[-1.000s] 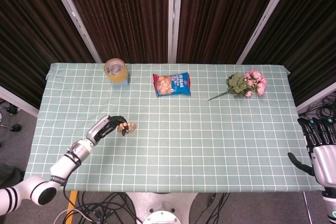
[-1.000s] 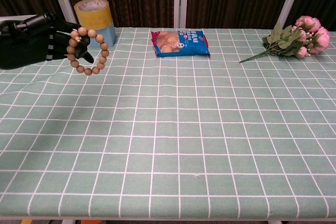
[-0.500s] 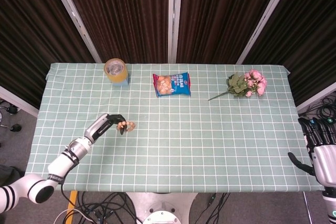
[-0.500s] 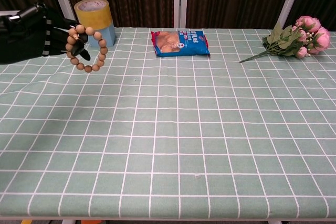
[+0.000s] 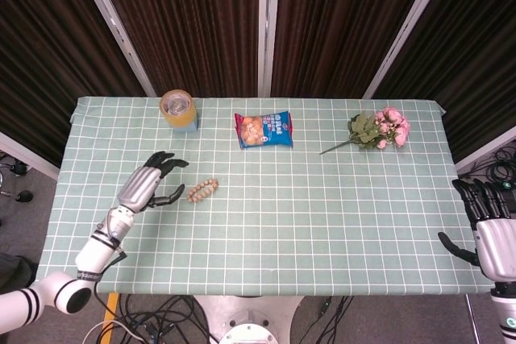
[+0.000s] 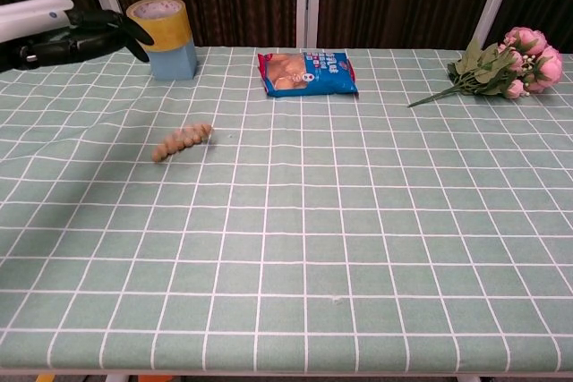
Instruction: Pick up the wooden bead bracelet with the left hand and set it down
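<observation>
The wooden bead bracelet lies flattened into a short line on the green checked tablecloth, left of centre; the chest view shows the bracelet too. My left hand hovers just left of it, fingers spread, holding nothing. In the chest view that left hand is raised above the table at the upper left. My right hand stays off the table's right edge, fingers apart and empty.
A roll of yellow tape on a blue block stands at the back left. A blue snack bag lies at the back centre. Pink flowers lie at the back right.
My left hand let go of the bracelet, which dropped onto the cloth. The hand then opened and drew back to the left. The right hand stayed still.
</observation>
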Controlling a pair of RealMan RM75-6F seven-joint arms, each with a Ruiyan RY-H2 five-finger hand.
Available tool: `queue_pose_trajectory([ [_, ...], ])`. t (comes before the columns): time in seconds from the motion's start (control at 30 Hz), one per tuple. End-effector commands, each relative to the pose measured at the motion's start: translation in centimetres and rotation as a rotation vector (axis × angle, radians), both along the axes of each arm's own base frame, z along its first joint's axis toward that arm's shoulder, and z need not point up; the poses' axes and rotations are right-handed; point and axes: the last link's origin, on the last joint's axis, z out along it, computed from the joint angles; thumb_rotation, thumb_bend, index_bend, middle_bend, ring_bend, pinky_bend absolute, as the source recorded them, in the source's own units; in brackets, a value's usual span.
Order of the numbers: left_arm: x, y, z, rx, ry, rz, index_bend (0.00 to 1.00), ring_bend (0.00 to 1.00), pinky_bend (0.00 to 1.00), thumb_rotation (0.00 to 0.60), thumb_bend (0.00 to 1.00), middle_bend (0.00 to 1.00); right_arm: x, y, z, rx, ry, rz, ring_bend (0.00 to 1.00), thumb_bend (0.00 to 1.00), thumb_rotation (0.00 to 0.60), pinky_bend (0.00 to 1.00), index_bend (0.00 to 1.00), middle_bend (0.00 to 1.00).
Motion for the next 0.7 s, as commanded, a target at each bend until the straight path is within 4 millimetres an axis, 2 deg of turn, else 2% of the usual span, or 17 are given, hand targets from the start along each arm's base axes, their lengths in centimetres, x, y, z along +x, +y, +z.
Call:
queue_pose_trajectory([
  [0.03,-1.3,0.1,2.1,0.248,0.098,-0.036,0.19,0.07,0.04,0.449,0.28,0.21,-0.3,-0.2,0.0,0.007,-0.005,-0.010,0.00,0.10,0.600,0.00,0.00,0.11],
  [0.07,-1.8,0.2,3.0,0.284,0.123,-0.026,0.19,0.07,0.04,0.528,0.27,0.21,-0.4,-0.2,0.1,0.010,-0.008,-0.017,0.00,0.10,0.600,0.00,0.00,0.11],
  [0.13,-3.3,0.2,5.3,0.370,0.179,0.012,0.20,0.07,0.04,0.594,0.26,0.22,-0.9,-0.5,0.3,0.022,-0.012,-0.038,0.00,0.10,0.600,0.00,0.00,0.11],
  [0.27,-6.7,-1.6,9.1,0.446,0.294,0.085,0.22,0.07,0.05,0.600,0.25,0.22,-1.8,-0.9,0.6,0.053,-0.006,-0.072,0.00,0.10,0.600,0.00,0.00,0.11],
  [0.37,-9.4,-4.3,10.9,0.415,0.348,0.140,0.22,0.07,0.04,0.600,0.25,0.22,-2.1,-1.0,0.2,0.096,-0.001,-0.087,0.00,0.12,0.600,0.00,0.00,0.08],
  [0.53,-12.5,-9.5,12.3,0.352,0.362,0.252,0.22,0.07,0.03,0.600,0.25,0.22,-1.6,-0.9,-1.0,0.143,-0.012,-0.064,0.00,0.13,0.600,0.00,0.00,0.05],
  [0.7,-13.0,-12.9,12.2,0.357,0.323,0.298,0.22,0.07,0.03,0.600,0.25,0.22,-0.7,-1.2,-1.7,0.123,-0.013,-0.022,0.00,0.13,0.600,0.00,0.00,0.05],
])
